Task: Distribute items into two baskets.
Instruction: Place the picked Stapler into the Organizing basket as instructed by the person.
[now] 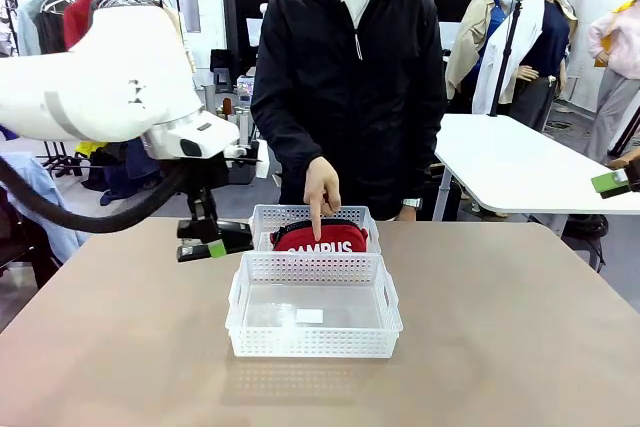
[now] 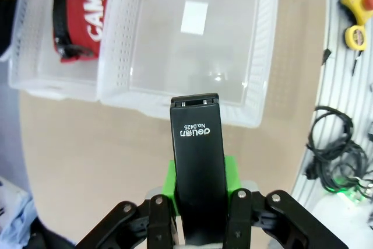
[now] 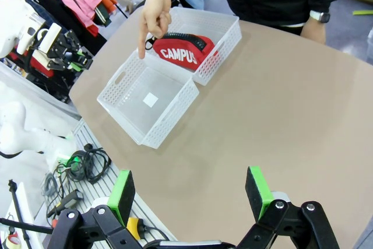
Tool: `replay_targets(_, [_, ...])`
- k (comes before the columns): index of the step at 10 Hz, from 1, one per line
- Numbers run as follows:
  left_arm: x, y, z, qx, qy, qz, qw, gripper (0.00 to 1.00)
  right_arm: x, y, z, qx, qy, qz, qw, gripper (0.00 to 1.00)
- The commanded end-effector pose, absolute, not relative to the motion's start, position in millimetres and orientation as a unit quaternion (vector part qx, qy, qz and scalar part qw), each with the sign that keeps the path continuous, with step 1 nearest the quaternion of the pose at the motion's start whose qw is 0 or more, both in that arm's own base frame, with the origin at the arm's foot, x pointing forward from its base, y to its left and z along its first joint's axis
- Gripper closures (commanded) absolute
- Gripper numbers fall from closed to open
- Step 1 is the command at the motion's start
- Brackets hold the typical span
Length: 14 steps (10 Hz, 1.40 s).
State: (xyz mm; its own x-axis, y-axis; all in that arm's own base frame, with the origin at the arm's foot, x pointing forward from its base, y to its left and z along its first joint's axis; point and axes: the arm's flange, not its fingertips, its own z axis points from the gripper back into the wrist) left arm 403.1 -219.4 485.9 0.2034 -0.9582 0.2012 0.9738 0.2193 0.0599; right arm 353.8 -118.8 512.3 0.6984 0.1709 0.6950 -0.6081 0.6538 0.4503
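Observation:
Two white lattice baskets stand end to end at mid-table. The far basket [image 1: 265, 217] [image 2: 35, 77] [image 3: 224, 51] holds the red "CAMPUS" pouch [image 1: 322, 238] [image 2: 81, 16] [image 3: 179, 52]. The near basket [image 1: 310, 269] [image 2: 262, 45] [image 3: 169, 118] has just a white sticker on its floor. A person's hand [image 1: 321, 190] [image 3: 154, 13] points a finger down where the two baskets meet. My left gripper [image 1: 215, 247] [image 2: 198, 188] is shut on the black stapler [image 1: 237, 239] [image 2: 197, 144], hovering left of the baskets. My right gripper [image 3: 189, 196] is open, high above the table.
The person stands at the far edge behind the baskets. A white table [image 1: 520, 162] is at the back right. Cables [image 2: 335, 144] and a yellow emergency-stop box [image 2: 356, 33] lie on a ledge past the table's near edge. Bare tabletop [image 1: 500, 327] surrounds the baskets.

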Motion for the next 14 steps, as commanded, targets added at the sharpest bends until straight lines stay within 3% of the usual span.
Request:
replay_targets(1, [415,-237,483,-0.044,-0.096,-0.643,0.758,1.0,354,-119,513,0.348,-0.315,0.23,0.853,0.0])
replay_targets(8, [423,-312,443,-0.039,-0.089,-0.685,0.722,1.0,354,-119,513,0.348,-0.315,0.23,0.853,0.0])
replay_targets(14, [423,-324,393,-0.035,-0.099,-0.708,0.698,1.0,354,-119,513,0.348,-0.315,0.23,0.853,0.0])
